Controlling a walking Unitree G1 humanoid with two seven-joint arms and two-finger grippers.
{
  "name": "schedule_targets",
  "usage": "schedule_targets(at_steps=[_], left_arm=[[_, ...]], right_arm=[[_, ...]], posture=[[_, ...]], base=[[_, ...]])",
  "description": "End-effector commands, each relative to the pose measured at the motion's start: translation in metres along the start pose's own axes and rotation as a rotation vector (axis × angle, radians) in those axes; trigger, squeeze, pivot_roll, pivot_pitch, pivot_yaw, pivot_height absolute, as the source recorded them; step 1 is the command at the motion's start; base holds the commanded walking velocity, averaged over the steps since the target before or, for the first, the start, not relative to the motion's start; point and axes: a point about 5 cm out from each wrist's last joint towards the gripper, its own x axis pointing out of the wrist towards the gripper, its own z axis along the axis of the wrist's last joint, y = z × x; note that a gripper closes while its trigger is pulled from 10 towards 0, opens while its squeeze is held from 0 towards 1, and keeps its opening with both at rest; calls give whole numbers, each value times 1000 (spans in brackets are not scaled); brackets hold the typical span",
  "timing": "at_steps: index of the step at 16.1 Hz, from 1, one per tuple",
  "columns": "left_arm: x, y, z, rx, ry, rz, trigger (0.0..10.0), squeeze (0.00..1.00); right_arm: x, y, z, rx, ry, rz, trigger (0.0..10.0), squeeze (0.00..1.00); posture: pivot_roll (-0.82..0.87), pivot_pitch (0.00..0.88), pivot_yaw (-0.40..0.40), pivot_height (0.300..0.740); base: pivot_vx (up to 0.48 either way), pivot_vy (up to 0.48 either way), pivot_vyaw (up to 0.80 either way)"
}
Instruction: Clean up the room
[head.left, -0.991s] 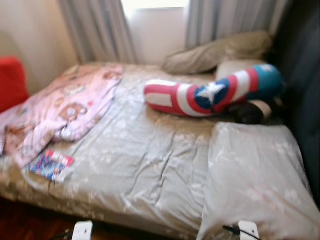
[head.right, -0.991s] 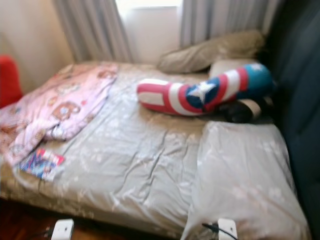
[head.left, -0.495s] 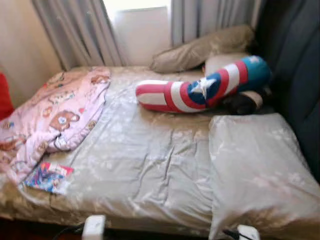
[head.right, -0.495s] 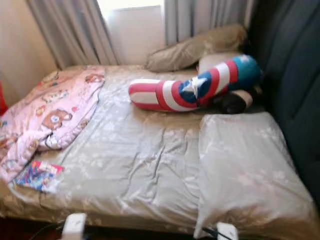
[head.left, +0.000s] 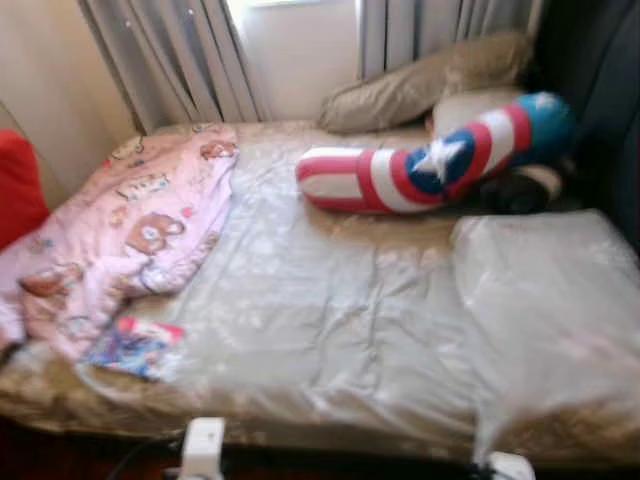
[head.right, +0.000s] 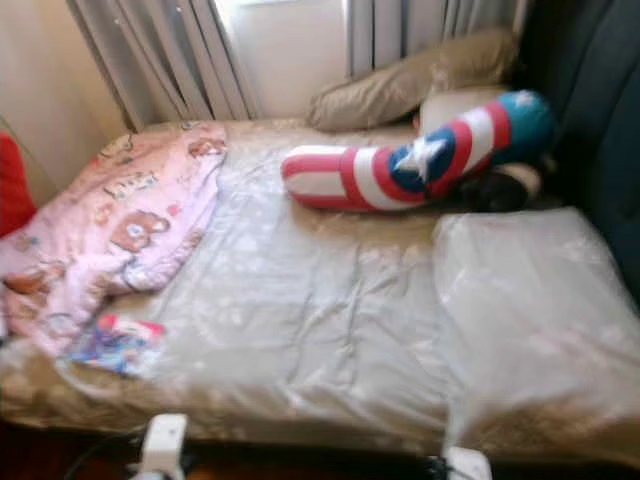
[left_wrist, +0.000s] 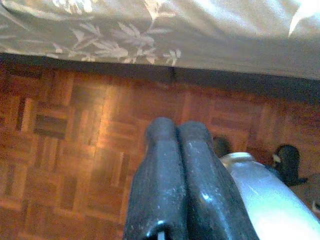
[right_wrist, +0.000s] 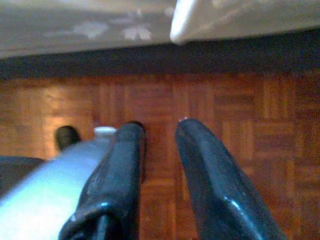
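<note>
Here, bed (head.left: 330, 330), pink blanket (head.left: 130, 230), striped bolster (head.left: 430, 165)

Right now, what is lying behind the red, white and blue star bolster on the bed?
Behind the bolster lie a tan pillow against the curtains and a paler pillow. A dark object sits partly hidden beside it; unidentifiable.

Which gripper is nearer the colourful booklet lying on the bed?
Left. The left gripper hangs over the floor at the bed's near edge, on the side where the booklet lies. The right gripper hangs below the pillow end, farther from it.
</note>
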Motion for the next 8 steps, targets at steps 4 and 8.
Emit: schedule_targets(at_steps=[4, 8], left_arm=[[-2, 12, -3, 2, 11, 34, 10000, 0], [-2, 14, -4, 2, 14, 37, 10000, 0]], right_arm=[[1, 7, 2, -2, -5, 22, 10000, 0], [2, 14, 2, 7, -7, 29, 10000, 0]], posture=[[-42, 0, 86, 740], [-50, 0, 94, 740]], base=[[0, 398, 0], [0, 399, 0]])
